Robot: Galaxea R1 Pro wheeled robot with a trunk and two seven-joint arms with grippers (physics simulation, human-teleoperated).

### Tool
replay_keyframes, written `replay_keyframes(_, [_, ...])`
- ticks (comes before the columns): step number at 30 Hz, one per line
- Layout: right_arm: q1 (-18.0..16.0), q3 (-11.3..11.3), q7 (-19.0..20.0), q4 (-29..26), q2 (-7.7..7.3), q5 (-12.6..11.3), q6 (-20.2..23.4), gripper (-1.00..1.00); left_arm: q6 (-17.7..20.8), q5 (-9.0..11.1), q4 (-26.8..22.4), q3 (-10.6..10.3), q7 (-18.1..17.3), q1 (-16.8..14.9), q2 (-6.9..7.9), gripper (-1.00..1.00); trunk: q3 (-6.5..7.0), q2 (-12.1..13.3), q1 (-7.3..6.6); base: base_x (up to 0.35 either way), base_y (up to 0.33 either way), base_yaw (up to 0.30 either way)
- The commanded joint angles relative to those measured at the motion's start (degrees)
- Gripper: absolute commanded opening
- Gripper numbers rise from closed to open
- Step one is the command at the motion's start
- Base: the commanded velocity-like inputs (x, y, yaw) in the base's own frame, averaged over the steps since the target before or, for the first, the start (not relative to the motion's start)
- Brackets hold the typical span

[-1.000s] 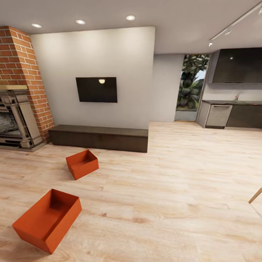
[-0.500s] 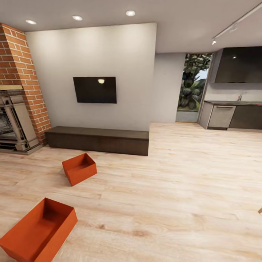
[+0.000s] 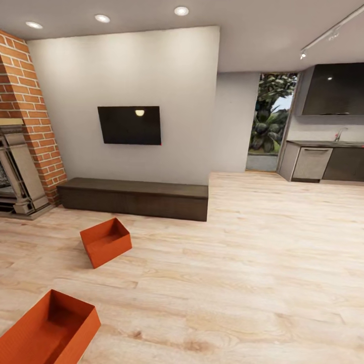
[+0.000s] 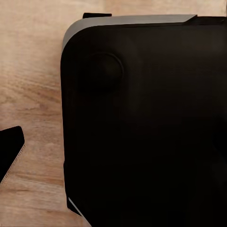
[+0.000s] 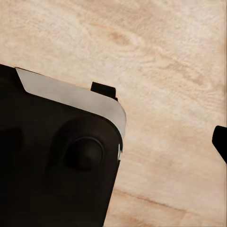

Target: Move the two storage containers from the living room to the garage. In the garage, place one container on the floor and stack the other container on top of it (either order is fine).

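Your two orange-red open-top rectangular bins sit well apart on the light wood plank floor (image 3: 242,263): the nearer bin (image 3: 48,331) at your lower left, the farther bin (image 3: 105,241) before the long dark low bench (image 3: 134,197). You cannot tell how open either claw is.

Seen from the head view, all placed against the low bench (image 3: 134,198) under the wall TV (image 3: 129,125):

- Near container (image 3: 48,335): on the plank floor (image 3: 242,263), well in front of the bench, toward its left end.
- Far container (image 3: 105,241): between near container and bench, apart from both.
- Fireplace (image 3: 15,177): left of the bench.
- Kitchen counter (image 3: 323,159): far right, beyond the bench.
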Motion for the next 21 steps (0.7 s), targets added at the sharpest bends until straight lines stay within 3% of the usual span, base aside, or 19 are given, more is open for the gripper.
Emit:
replay_keyframes(1, [-0.03, 0.47, -0.11, 0.11, 0.11, -0.36, -0.14, 1.0, -0.11, 0.07, 0.02, 0.1, -0.07, -0.03, 0.0, 1.0, -0.06, -0.03, 0.03, 0.322, 0.0, 0.0])
replay_keyframes(21, [-0.03, 0.42, -0.32, 0.14, 0.17, -0.39, 0.08, 1.0, -0.19, 0.7, 0.01, 0.1, -0.07, -0.03, 0.0, 1.0, -0.06, -0.03, 0.03, 0.316, 0.0, 0.0])
